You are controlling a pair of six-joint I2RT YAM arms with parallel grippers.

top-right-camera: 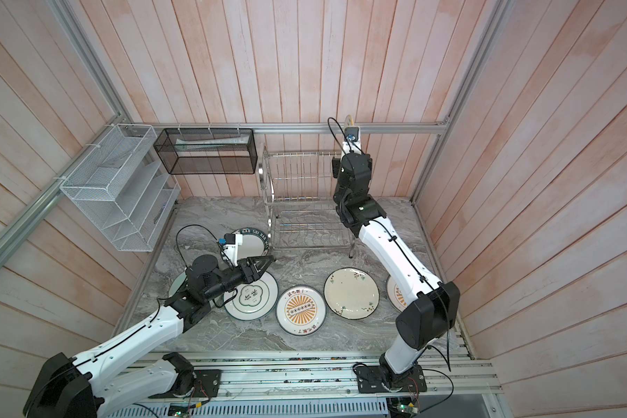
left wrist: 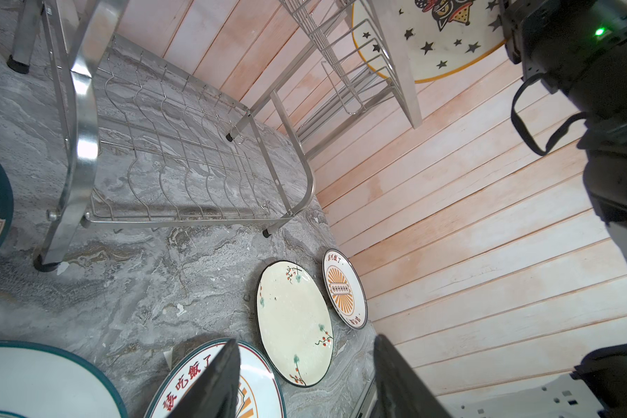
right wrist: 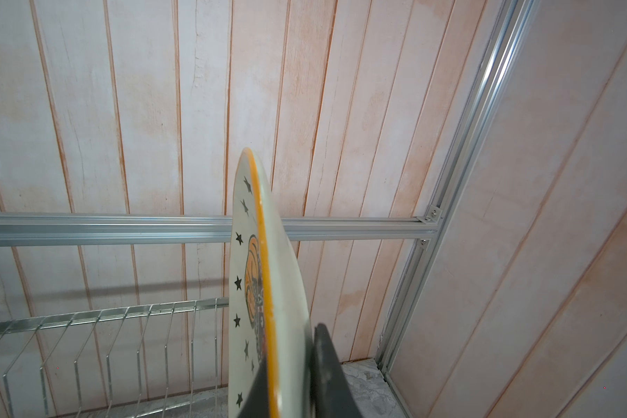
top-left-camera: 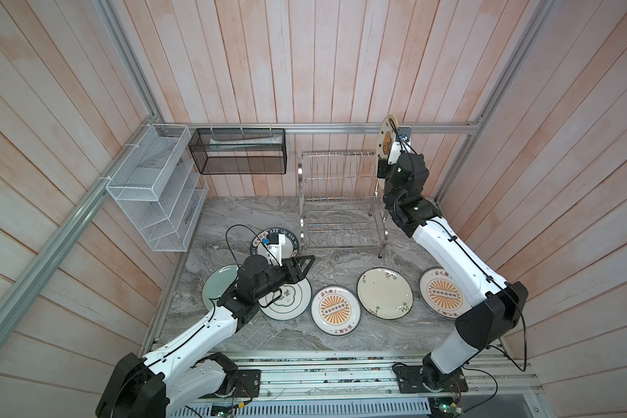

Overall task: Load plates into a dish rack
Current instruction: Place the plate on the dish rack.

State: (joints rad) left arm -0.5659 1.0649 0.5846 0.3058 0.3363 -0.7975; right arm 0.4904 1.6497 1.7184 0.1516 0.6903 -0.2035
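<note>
The starred plate (top-left-camera: 385, 143), cream with black stars and a gold rim, stands on edge above the dish rack (top-left-camera: 337, 202), at its right end, pinched by the right gripper (right wrist: 292, 376). The rack is empty; 6 plates (top-left-camera: 384, 293) lie flat before it. The left gripper (top-left-camera: 304, 263) hovers there, jaws apart, empty.
</note>
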